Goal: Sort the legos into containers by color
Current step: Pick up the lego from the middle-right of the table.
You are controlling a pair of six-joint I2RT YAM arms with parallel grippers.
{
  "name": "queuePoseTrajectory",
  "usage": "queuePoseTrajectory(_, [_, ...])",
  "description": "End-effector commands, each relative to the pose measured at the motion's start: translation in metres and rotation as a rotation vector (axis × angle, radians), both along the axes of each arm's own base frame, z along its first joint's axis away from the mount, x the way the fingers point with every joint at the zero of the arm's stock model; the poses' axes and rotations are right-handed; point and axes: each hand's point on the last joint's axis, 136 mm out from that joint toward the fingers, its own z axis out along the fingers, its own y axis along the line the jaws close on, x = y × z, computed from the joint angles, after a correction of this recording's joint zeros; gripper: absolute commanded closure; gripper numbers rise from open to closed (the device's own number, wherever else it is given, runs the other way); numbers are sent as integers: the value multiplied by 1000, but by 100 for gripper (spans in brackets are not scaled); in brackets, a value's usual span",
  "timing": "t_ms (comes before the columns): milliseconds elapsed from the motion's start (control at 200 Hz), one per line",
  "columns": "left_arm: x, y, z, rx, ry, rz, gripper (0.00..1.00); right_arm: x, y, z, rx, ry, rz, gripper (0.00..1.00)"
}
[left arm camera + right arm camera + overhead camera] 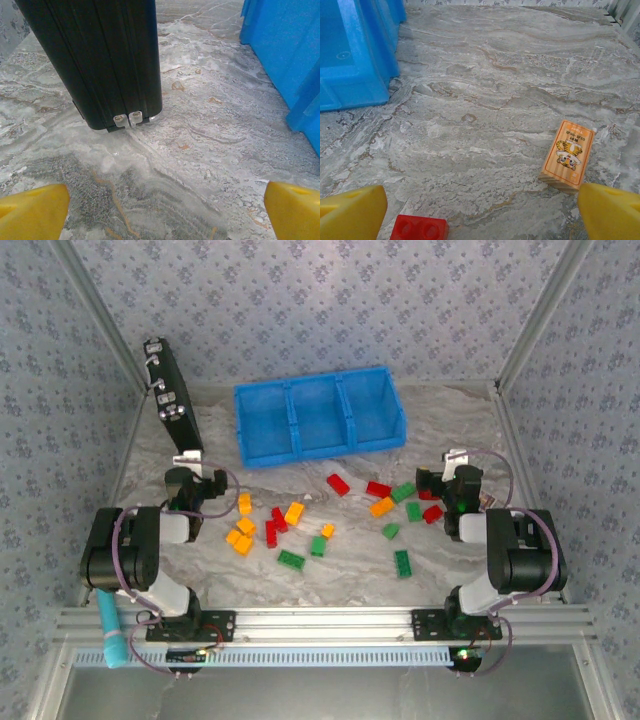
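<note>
Several legos lie loose on the marble table between the arms: red ones (338, 483), green ones (291, 559) and orange-yellow ones (294, 513). The containers are three compartments of a blue tray (320, 452) at the back centre; nothing shows inside them. My left gripper (197, 476) stands open left of the pile, its yellow fingertips (32, 212) wide apart over bare table (167, 215). The right gripper (447, 475) is open at the pile's right end. One red lego (419, 229) lies just inside its left fingertip (350, 212), untouched.
A black flat case (170, 400) leans at the back left, its lower end (100, 60) close ahead of my left gripper. The tray wall (285, 55) is to that gripper's right. A small wooden block with a tiger picture (568, 154) lies near my right fingertip.
</note>
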Motion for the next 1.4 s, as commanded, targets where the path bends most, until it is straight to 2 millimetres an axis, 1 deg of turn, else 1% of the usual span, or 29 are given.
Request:
queuePoseTrajectory(0, [7, 0, 13, -3, -35, -7, 0, 2, -1, 2, 3, -7, -14, 0])
queuePoseTrajectory(285, [7, 1, 13, -3, -35, -6, 0, 3, -1, 4, 2, -12, -16, 1])
queuePoseTrajectory(365, [7, 1, 13, -3, -35, -6, 0, 6, -4, 14, 5, 18, -30, 1])
queuePoseTrajectory(380, [7, 0, 13, -3, -35, -6, 0, 9, -5, 20, 6, 19, -33, 0])
queuePoseTrajectory(460, [7, 1, 13, -2, -35, -4, 0, 14, -6, 34, 10, 98, -35, 1])
queuePoseTrajectory(505, [7, 1, 13, -1, -38, -3, 0, 16, -5, 44, 19, 110, -36, 1])
queuePoseTrajectory(570, [9, 8, 20, 2, -30, 38, 0, 17, -3, 61, 48, 111, -36, 0])
queuePoseTrajectory(610, [11, 11, 29, 6, -15, 60, 0, 17, -2, 70, 66, 126, -41, 0])
queuePoseTrajectory(670, [14, 14, 45, 9, 40, 80, 0, 13, -2, 72, 94, 198, -57, 1])
queuePoseTrajectory(735, [16, 13, 74, 8, 19, 76, 0, 8, 2, 72, 134, 292, -58, 1])
queuePoseTrajectory(780, [14, 11, 96, -30, -13, 85, 0, 5, 4, 71, 165, 335, -67, 1])
queuePoseTrajectory(830, [11, 7, 121, -79, -32, 79, 0, -1, 10, 67, 212, 392, -64, 1])
queuePoseTrajectory(850, [10, 2, 131, -88, -35, 51, 0, -3, 13, 64, 228, 416, -62, 1])
queuePoseTrajectory(855, [9, 1, 131, -89, -30, 44, 0, -4, 14, 64, 232, 421, -61, 1])
queuePoseTrajectory(885, [8, -8, 149, -90, -48, -2, 0, -6, 16, 60, 249, 451, -67, 1])
queuePoseTrajectory(940, [3, -19, 179, -81, -91, -53, 0, -12, 21, 53, 277, 498, -69, 2])
queuePoseTrajectory(1015, [-7, -27, 219, -100, -156, -79, 0, -18, 25, 43, 309, 545, -79, 6])
queuePoseTrajectory(1075, [-16, -34, 246, -104, -197, -106, 0, -22, 28, 34, 324, 582, -85, 8])
queuePoseTrajectory(1130, [-25, -40, 266, -88, -216, -132, 0, -24, 29, 26, 325, 609, -92, 10])
queuePoseTrajectory(1254, [-42, -54, 294, -64, -197, -213, 0, -25, 33, 5, 317, 665, -95, 13])
queuePoseTrajectory(1329, [-52, -60, 305, -60, -193, -248, 0, -24, 35, -6, 302, 692, -99, 15])
queuePoseTrajectory(1394, [-59, -65, 311, -69, -193, -278, 0, -21, 36, -12, 286, 708, -101, 19])
